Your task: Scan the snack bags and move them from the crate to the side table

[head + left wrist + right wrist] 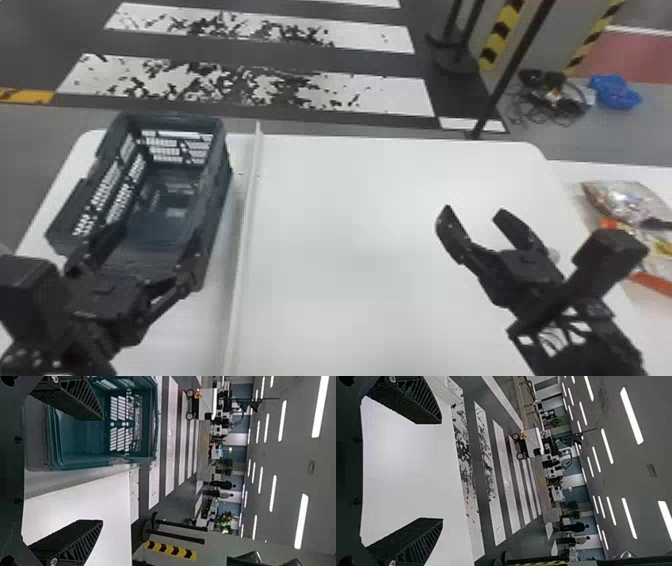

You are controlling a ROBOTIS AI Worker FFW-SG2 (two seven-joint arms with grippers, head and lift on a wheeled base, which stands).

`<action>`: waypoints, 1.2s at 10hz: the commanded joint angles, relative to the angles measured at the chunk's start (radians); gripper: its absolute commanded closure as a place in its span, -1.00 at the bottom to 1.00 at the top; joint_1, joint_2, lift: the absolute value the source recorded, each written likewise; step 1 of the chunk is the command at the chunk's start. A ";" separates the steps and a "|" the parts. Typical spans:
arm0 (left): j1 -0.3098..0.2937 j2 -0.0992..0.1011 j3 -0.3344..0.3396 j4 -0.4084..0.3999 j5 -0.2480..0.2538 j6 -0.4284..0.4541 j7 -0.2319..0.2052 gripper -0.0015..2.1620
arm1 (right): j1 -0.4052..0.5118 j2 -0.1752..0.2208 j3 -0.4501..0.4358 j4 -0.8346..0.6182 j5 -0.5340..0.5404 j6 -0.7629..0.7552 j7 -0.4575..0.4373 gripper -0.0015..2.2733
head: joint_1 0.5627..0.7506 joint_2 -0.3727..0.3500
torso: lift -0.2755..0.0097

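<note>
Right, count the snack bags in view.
2: a shiny bag on the side table, and an orange-edged bag nearer the robot, partly behind the right arm. Others may be hidden.

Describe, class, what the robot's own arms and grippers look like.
The left arm and right arm are black, each with a boxy black block near the wrist. The left gripper and right gripper match: two flat black fingers tapering towards their tips, with slanted ribs along the side and a small, round, pale fitting at the base.
</note>
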 commanded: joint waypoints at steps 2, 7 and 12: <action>0.149 -0.028 0.042 -0.056 0.003 -0.173 -0.003 -0.94 | 0.140 -0.001 0.025 -0.057 -0.005 -0.082 -0.004 -0.96 | 0.41 -0.09 | 0.32; 0.194 -0.038 -0.003 -0.067 -0.023 -0.173 0.008 -0.94 | 0.214 -0.003 0.010 -0.069 -0.020 -0.091 -0.004 -0.96 | 0.41 -0.12 | 0.32; 0.192 -0.045 -0.006 -0.067 -0.022 -0.173 0.008 -0.94 | 0.217 -0.004 0.008 -0.086 -0.037 -0.095 0.001 -0.93 | 0.41 -0.14 | 0.32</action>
